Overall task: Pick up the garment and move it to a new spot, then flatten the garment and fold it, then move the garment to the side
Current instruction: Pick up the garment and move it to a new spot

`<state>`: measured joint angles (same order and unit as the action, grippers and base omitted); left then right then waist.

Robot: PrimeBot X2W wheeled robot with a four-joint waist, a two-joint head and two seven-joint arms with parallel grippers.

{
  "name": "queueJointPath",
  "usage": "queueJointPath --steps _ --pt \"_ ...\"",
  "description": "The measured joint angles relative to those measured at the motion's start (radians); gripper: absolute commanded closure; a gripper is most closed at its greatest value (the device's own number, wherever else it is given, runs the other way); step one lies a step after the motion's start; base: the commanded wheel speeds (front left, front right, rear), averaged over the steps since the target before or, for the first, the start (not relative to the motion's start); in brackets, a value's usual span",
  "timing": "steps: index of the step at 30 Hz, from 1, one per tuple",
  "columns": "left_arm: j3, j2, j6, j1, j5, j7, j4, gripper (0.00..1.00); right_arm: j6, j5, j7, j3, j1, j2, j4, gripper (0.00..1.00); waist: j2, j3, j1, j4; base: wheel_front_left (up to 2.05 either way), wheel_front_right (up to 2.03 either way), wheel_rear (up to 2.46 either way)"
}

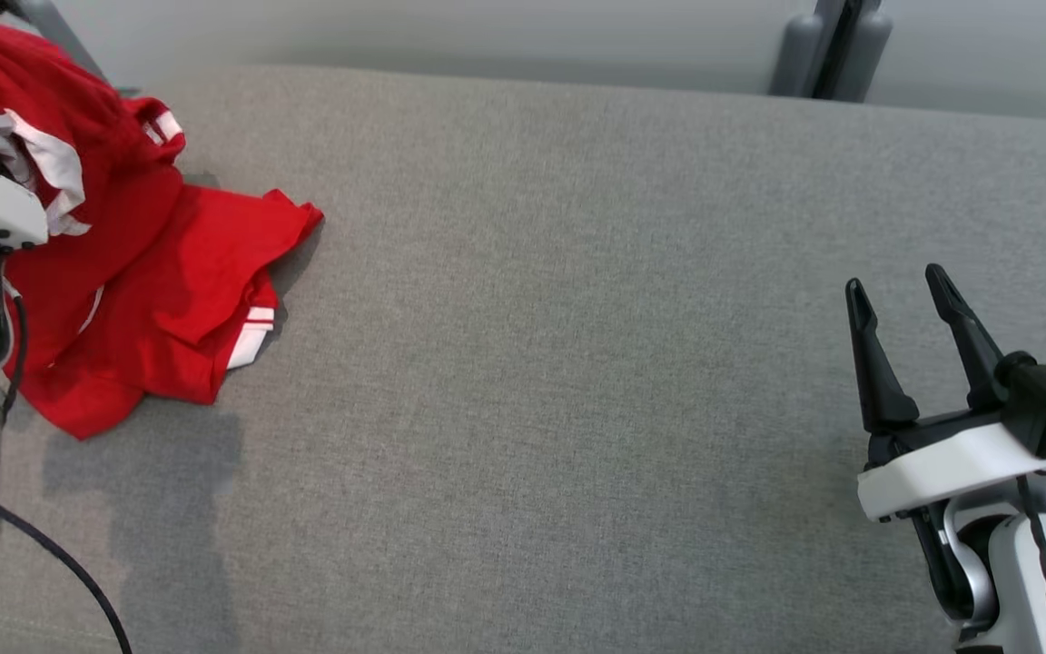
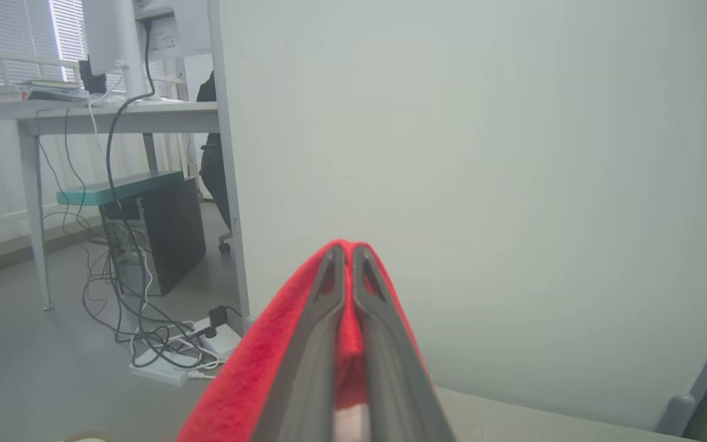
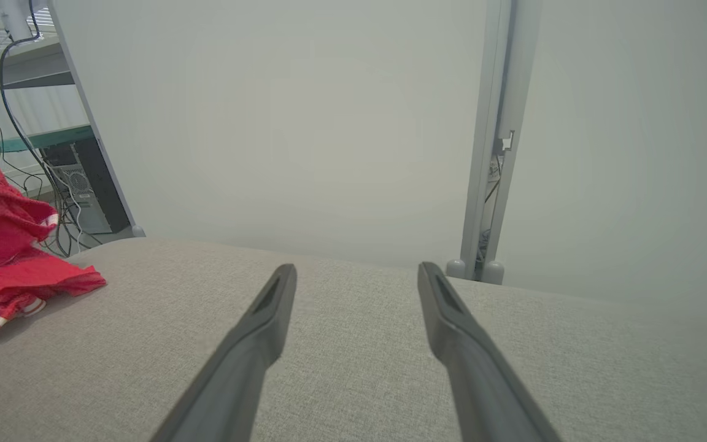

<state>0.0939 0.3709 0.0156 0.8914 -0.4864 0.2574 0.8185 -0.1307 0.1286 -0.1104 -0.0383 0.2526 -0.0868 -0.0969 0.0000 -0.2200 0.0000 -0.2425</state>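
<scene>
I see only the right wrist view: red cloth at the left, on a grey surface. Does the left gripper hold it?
Observer: Yes. In the left wrist view the left gripper is shut on the garment; red cloth lies between its fingers and around them.
Operator: Is the whole garment lifted?
Observer: No. In the head view its upper part rises toward the left arm, but its lower part lies crumpled on the grey surface.

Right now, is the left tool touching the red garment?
Touching. In the left wrist view the left tool is shut, with the red garment pinched between its fingers and draped over both sides.
</scene>
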Motion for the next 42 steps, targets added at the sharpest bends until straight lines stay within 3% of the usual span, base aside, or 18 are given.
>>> queueJointPath --steps 6,8,9,12,16,20,29,36,42 --pt "-0.002 -0.005 -0.073 -0.202 0.022 -0.009 -0.370 1.00 0.000 0.007 -0.005 0.008 -0.049 0.016 0.011 0.00 0.0000 0.075 0.0000 0.026 0.00 0.00 0.00" --pt "0.005 -0.010 -0.111 -0.291 0.029 -0.042 -0.517 1.00 0.000 0.008 -0.006 0.011 -0.066 0.020 0.018 0.00 0.0000 0.096 -0.0001 0.041 0.00 0.00 0.00" --pt "0.013 -0.014 -0.147 -0.379 0.035 -0.080 -0.660 1.00 0.000 0.011 -0.004 0.011 -0.080 0.023 0.025 0.00 0.0000 0.111 -0.0001 0.060 0.00 0.00 0.00" --pt "0.027 -0.021 -0.197 -0.491 0.048 -0.139 -0.854 1.00 0.000 0.011 0.000 0.012 -0.095 0.027 0.039 0.00 0.0000 0.128 -0.0001 0.092 0.00 0.00 0.00" --pt "0.052 -0.024 -0.242 -0.583 0.065 -0.207 -1.024 1.00 0.000 0.013 0.009 0.007 -0.099 0.030 0.057 0.00 0.0000 0.139 -0.0001 0.143 0.00 0.00 0.00" --pt "0.085 -0.030 -0.254 -0.614 0.073 -0.243 -1.112 1.00 0.000 0.016 0.014 -0.004 -0.098 0.033 0.074 0.00 0.0000 0.139 0.0000 0.205 0.00 0.00 0.00" --pt "0.208 -0.083 -0.207 -0.577 0.062 -0.292 -1.061 1.00 0.000 0.031 0.011 -0.021 -0.087 0.036 0.077 0.00 0.0000 0.119 0.0000 0.372 0.00 0.00 0.00" --pt "0.318 -0.160 -0.115 -0.467 0.028 -0.311 -0.839 1.00 0.000 0.068 -0.017 -0.028 -0.082 0.037 0.056 0.00 0.0000 0.076 0.0000 0.527 0.00 0.00 0.00" --pt "0.387 -0.216 -0.057 -0.408 0.026 -0.308 -0.593 1.00 0.000 0.104 -0.051 -0.043 -0.072 0.037 0.028 0.00 0.0000 0.012 0.0000 0.615 0.00 0.00 0.00"
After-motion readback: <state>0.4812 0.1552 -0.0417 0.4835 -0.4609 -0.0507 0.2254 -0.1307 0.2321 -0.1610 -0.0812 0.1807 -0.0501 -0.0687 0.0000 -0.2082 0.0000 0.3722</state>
